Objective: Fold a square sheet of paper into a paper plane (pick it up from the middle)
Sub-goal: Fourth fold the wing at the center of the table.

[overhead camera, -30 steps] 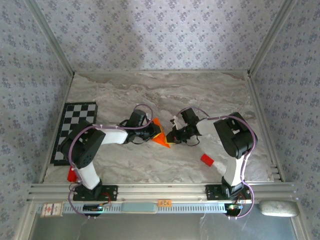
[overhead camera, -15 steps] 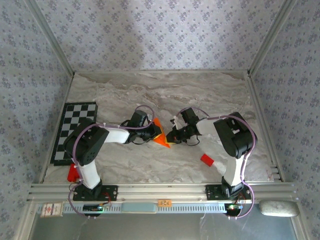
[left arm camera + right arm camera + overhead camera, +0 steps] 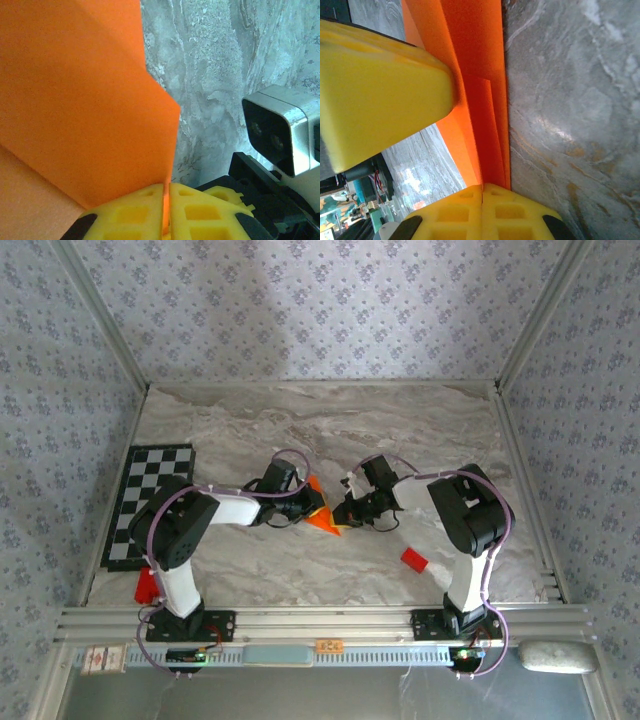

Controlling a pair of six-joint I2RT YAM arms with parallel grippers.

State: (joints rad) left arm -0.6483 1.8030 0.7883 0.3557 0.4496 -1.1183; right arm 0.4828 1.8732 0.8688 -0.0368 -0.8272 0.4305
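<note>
Mid-table on the veined marble tabletop (image 3: 400,430), the smooth orange paper (image 3: 322,514), creased to a point, sits between both arms. The left gripper (image 3: 166,192) and right gripper (image 3: 482,192) each clamp its edge, their waffled yellow pads (image 3: 135,210) pressed together.

You have no text, number or brand here that can be read. The small orange tag (image 3: 327,646) on the front rail (image 3: 400,620) and the pale sticker (image 3: 97,659) near the rail's left end both carry marks, but these are too small to make out.
</note>
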